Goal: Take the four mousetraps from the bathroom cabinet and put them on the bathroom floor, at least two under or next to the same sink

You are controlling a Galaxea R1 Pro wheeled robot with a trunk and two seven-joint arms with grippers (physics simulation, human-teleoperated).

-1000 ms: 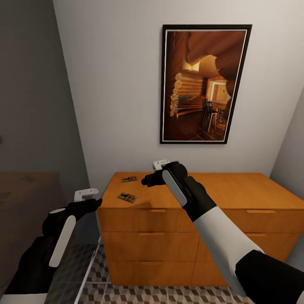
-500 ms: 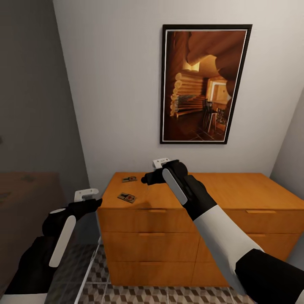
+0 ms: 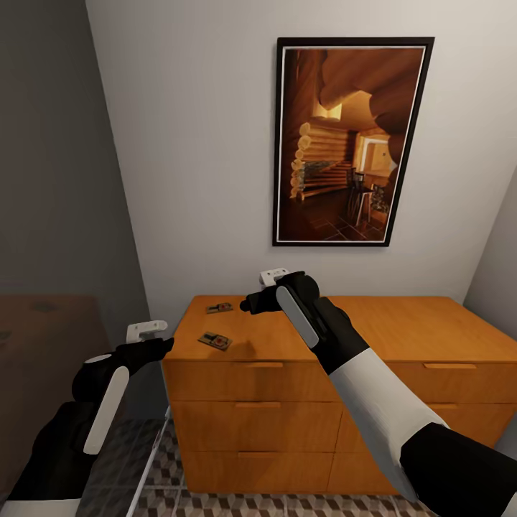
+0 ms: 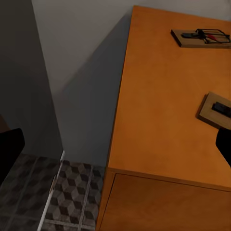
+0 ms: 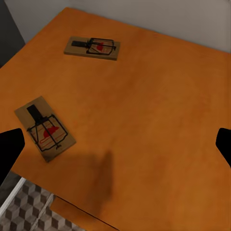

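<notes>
Two mousetraps lie flat on the cabinet (image 3: 402, 327) top, both toward its left end. The near mousetrap (image 3: 215, 339) sits close to the front edge; the far mousetrap (image 3: 219, 308) lies near the back edge by the wall. Only these two are in sight.

Right gripper (image 3: 267, 281) hovers above the top, just right of the traps, apart from both. In the right wrist view its dark fingertips sit at opposite sides with the wood between them: jaws spread wide, holding nothing. Left gripper (image 3: 149, 332) hangs off the cabinet's left end above the bathroom floor (image 3: 215, 502); jaws likewise apart, empty.

Judgement: step in hand is the first pick, near trap the likeliest. Trap is thin and flat, so come straight down, turn the wrist to span the short sides, and close low against the wood. Main risk is sliding the board instead of catching it.
</notes>
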